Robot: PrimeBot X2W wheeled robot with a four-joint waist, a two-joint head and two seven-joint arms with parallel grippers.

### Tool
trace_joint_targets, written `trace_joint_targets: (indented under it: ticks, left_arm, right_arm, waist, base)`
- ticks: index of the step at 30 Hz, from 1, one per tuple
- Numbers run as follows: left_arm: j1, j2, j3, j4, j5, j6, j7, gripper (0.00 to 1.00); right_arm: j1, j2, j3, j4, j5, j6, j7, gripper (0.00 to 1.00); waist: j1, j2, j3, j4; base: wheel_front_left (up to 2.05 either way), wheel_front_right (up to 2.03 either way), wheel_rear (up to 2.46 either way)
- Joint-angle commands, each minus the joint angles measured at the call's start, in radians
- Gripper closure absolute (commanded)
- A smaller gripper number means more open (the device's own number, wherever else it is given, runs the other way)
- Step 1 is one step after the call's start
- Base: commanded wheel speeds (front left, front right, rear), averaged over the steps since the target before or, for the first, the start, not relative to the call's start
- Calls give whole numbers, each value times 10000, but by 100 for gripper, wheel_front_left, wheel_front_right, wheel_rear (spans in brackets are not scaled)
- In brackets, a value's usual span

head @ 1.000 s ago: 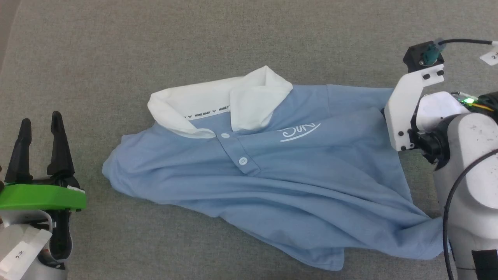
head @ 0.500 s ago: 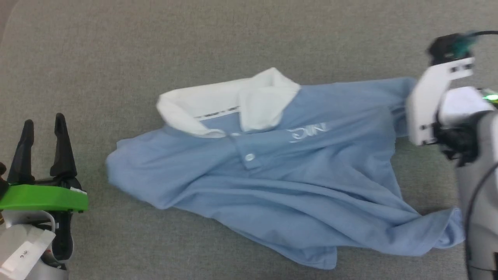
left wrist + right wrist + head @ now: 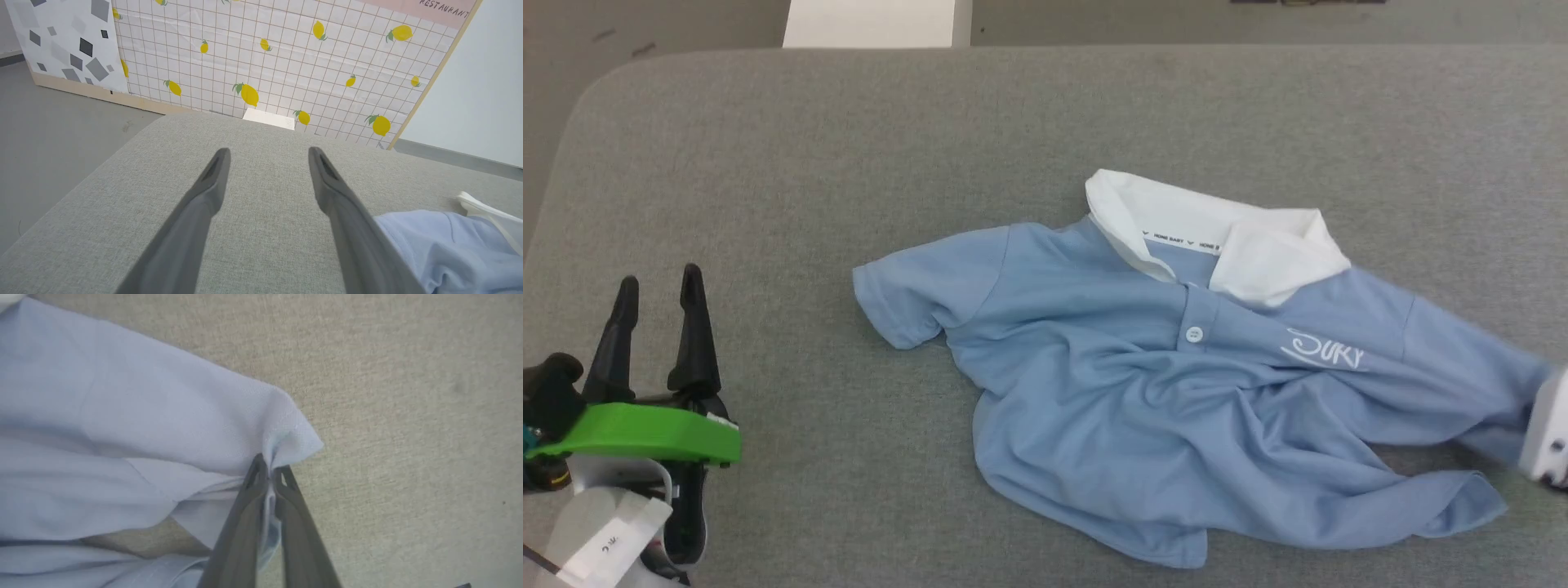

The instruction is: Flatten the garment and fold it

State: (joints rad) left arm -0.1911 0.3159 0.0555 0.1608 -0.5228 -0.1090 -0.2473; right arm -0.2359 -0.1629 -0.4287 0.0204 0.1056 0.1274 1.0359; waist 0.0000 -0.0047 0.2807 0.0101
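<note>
grey fabric surface [image 3: 768, 163] under garment [image 3: 1135, 425], lemon-print wall [image 3: 265, 61] behind, grey floor [image 3: 61, 114]

Inside the white collar [image 3: 1258, 253] of the blue shirt [image 3: 1094, 408], a neck tape [image 3: 1180, 238] carries small dark print repeated along its length: "HONE BABY", with a tiny heart-like mark between repeats. The letters are only just legible. On the chest, a white cursive logo [image 3: 1321, 349] with an underline stroke reads roughly "Suky", though its last letters are uncertain. A white paper tag [image 3: 605, 543] on the left arm bears a few dark characters too small to read. In the left wrist view, a pink sign [image 3: 443, 9] on the wall shows "RESTAURANT" in dark capitals at the picture's top edge.
</note>
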Motion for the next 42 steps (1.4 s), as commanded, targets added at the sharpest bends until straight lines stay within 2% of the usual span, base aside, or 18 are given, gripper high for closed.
trace_joint_targets:
  ticks: [1, 3, 4, 5, 15, 18, 23, 25, 29, 32, 36, 39, 42]
  left_arm:
    - [135, -9, -8, 9, 41, 70, 41, 0]
    - [229, -3, -17, -6, 24, 100, 91, 0]
    - [267, 2, -22, -22, 17, 117, 117, 0]
    - [295, 5, -30, -32, 15, 129, 135, 0]
    - [605, -138, -232, -104, -30, 302, 367, 0]
    - [735, -260, -302, -99, -110, 353, 445, 0]
    - [643, -444, -580, -116, -306, 438, 1092, 0]
    - [370, -495, -843, -134, -354, 520, 1745, 0]
    - [-447, -747, -1576, 0, -676, 790, 3908, 0]
    - [-1214, -698, -2349, 306, -737, 1092, 6289, 0]
    - [-2115, -466, -3055, 775, -540, 1526, 8696, 0]
    - [-2719, -317, -3388, 1197, -378, 1609, 9689, 0]
    - [-3145, -228, -3551, 1646, -239, 1578, 9983, 0]
  right_arm:
    - [244, 242, -83, -57, 69, 33, -187, 100]
    - [411, 481, -182, -65, 78, 33, -681, 100]
    - [436, 568, -142, -54, 141, 33, -982, 41]
    - [427, 611, -96, -57, 199, 33, -1274, 0]
    - [450, 947, -345, -569, 802, 33, -5568, 0]
    - [774, 1038, -299, -588, 948, 33, -6286, 0]
    - [1091, 1099, -223, -587, 1027, 33, -6636, 0]
    - [1155, 1108, -194, -590, 944, 33, -6593, 0]
    - [1160, 1118, -172, -641, 925, 33, -6509, 0]
    - [1100, 1122, -128, -695, 907, 33, -6488, 0]
    - [1023, 1124, 10, -671, 1000, 33, -6545, 0]
    - [961, 1125, 132, -638, 1073, 33, -6609, 0]
    - [926, 1125, 168, -589, 1111, 33, -6663, 0]
  waist:
    - [0, 47, -189, -132]
    - [0, 47, -284, -195]
    - [0, 47, -324, -222]
    - [0, 47, -366, -240]
    - [0, 47, -1062, -299]
    - [0, 47, -1230, -324]
    - [0, 47, -1340, -315]
    - [0, 47, -1338, -293]
    - [0, 47, -1287, -250]
    - [0, 47, -1158, -260]
    - [0, 47, -913, -348]
    - [0, 47, -705, -496]
    - [0, 47, -539, -652]
  base:
    - [0, 0, 0]
    - [0, 0, 0]
    - [0, 0, 0]
    - [0, 0, 0]
    - [0, 0, 0]
    - [0, 0, 0]
    - [0, 0, 0]
    - [0, 0, 0]
    - [0, 0, 0]
    - [0, 0, 0]
    - [0, 0, 0]
    - [0, 0, 0]
    - [0, 0, 0]
